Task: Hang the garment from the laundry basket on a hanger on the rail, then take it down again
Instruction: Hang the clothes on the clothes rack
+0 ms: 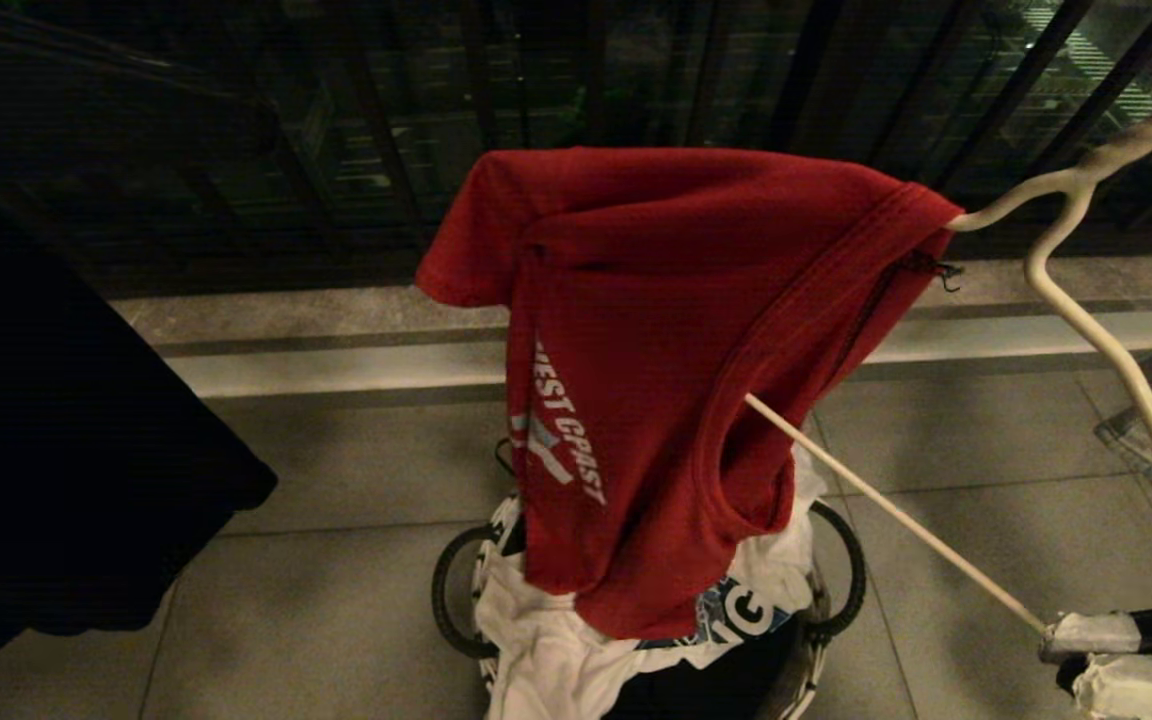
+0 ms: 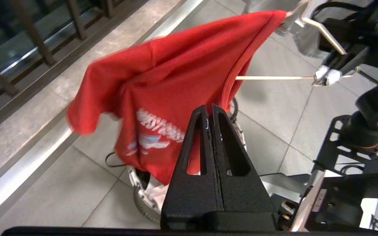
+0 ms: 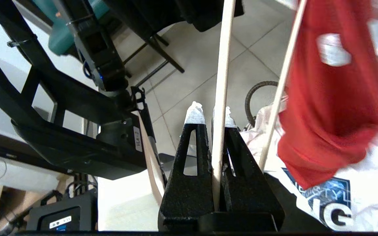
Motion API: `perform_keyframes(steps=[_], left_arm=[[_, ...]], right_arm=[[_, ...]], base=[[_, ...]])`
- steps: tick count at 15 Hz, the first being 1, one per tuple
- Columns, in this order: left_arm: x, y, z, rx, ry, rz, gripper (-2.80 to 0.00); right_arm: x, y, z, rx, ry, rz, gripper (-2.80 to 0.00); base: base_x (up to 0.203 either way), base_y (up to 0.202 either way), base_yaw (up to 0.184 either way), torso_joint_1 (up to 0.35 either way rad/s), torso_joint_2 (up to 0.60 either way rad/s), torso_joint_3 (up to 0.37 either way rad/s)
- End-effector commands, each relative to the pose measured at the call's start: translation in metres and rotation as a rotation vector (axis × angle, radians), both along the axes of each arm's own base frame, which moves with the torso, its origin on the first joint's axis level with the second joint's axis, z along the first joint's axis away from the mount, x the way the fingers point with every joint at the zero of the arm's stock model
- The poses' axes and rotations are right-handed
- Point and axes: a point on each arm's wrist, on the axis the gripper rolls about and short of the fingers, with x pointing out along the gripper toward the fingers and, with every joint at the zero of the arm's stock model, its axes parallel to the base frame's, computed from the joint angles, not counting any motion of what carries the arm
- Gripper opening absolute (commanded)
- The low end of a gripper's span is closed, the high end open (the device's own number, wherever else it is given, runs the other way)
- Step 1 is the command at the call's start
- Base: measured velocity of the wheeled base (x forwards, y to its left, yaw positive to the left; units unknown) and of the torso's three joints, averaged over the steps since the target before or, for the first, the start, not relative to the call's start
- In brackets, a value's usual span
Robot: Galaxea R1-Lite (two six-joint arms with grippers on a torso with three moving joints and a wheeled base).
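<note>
1. The red garment [image 1: 656, 380] hangs at the frame's centre, draped over one end of the cream hanger [image 1: 1086, 300].
2. The right gripper [image 1: 1086, 655], at lower right, is clamped on the hanger's straight bar.
3. The left gripper [image 2: 210, 109] is closed on nothing, just short of the garment.
4. The laundry basket [image 1: 841, 570] sits on the floor below, holding a white T-shirt [image 1: 546, 650].

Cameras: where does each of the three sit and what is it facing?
Head: high, looking down at red T-shirt over round basket; right gripper shows.
Left wrist: behind shut left gripper, facing shirt.
Right wrist: behind fingers clamping cream-white wire hanger.
Shared: shirt, hanger.
</note>
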Motion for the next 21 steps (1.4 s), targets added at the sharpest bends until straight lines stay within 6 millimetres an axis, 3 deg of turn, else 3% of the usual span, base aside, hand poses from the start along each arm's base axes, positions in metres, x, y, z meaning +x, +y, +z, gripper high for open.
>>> perform_keyframes(steps=[1, 21], left_arm=[[0.002, -0.005, -0.002, 0.016, 0.006, 0.010, -2.80], [0.021, -0.018, -0.004, 0.056, 0.011, 0.125, -2.80]], right_arm=[[0.000, 0.000, 0.000, 0.000, -0.001, 0.005, -2.80], [-0.007, -0.005, 0.004, 0.020, -0.026, 0.008, -2.80]], base=[[0.000, 0.000, 0.000, 0.000, 0.00, 0.000], [0.000, 0.000, 0.000, 0.000, 0.00, 0.000]])
